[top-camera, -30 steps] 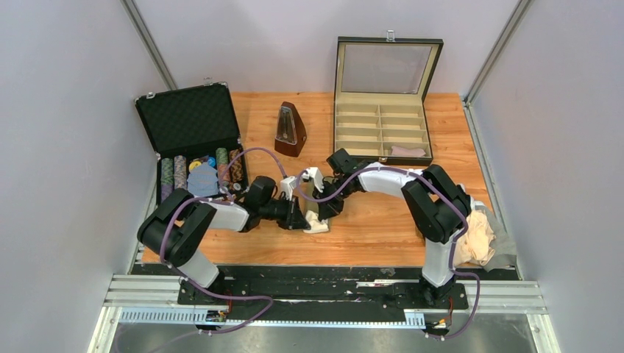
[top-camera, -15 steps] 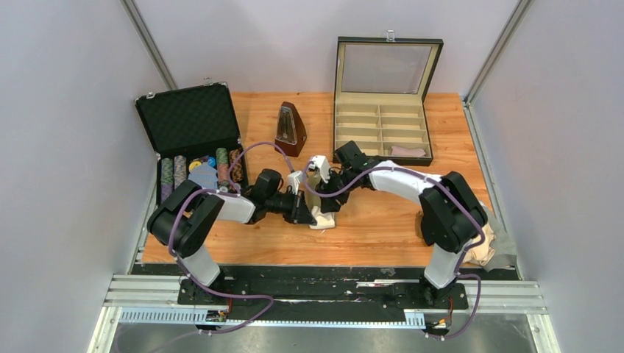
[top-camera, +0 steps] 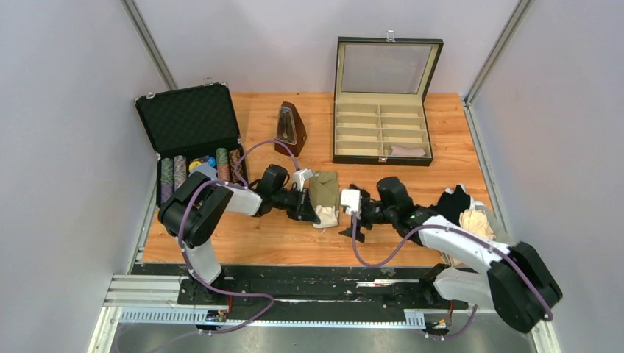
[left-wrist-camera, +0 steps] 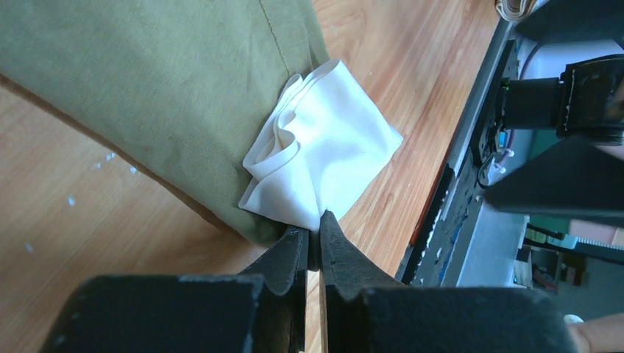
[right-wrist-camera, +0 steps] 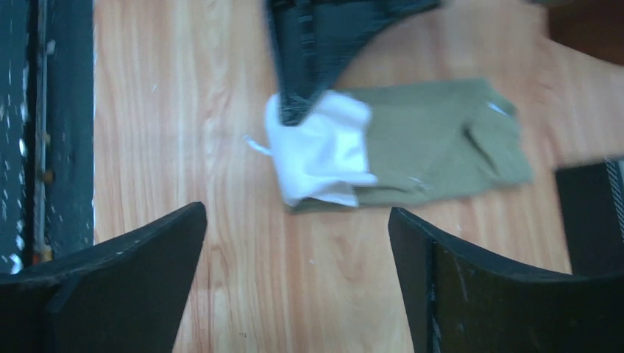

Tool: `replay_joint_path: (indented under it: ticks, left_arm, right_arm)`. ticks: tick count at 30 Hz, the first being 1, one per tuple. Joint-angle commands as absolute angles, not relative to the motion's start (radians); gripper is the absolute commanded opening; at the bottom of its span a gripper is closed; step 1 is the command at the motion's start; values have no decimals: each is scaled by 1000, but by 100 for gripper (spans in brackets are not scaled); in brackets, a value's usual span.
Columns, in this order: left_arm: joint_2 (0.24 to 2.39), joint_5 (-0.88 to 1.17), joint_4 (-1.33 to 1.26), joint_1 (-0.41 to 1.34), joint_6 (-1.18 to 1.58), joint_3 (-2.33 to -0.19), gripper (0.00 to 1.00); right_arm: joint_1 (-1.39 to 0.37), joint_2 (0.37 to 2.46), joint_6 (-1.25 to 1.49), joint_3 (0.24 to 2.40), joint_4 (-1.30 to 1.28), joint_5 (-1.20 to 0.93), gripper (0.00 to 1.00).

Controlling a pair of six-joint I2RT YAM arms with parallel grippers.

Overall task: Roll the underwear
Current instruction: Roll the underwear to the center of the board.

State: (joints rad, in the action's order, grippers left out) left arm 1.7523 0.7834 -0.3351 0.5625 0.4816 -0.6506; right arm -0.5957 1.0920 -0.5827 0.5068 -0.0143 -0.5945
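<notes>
The right arm has been drawn back toward its own side, and the right gripper [top-camera: 349, 212] is now spread wide with nothing held. The left gripper [left-wrist-camera: 315, 220] is kept almost closed, its tips pinched on the crumpled white waistband [left-wrist-camera: 331, 147] of the olive underwear [top-camera: 324, 190]. That soft woven cloth is laid folded in a rough rectangle at the middle of the wooden table [top-camera: 294, 246].
</notes>
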Motion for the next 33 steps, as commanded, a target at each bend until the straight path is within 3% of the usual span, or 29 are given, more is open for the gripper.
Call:
replay_joint_path:
  ticks: [1, 4, 7, 20, 33]
  left_arm:
    - [1807, 790, -284, 571, 468, -707, 3]
    - [1817, 783, -272, 572, 468, -712, 3]
    - [1813, 773, -251, 571, 466, -715, 3]
    - [1823, 772, -208, 572, 449, -745, 3]
    - [1830, 770, -190, 570, 439, -763, 5]
  right_arm:
    - [-679, 1207, -917, 481, 51, -654, 91]
    - [-699, 1250, -980, 485, 128, -647, 76]
    - [-722, 1257, -1054, 457, 226, -648, 71]
    - [-736, 1383, -1170, 500, 133, -664, 46]
    - [-731, 1517, -1179, 530, 119, -530, 38]
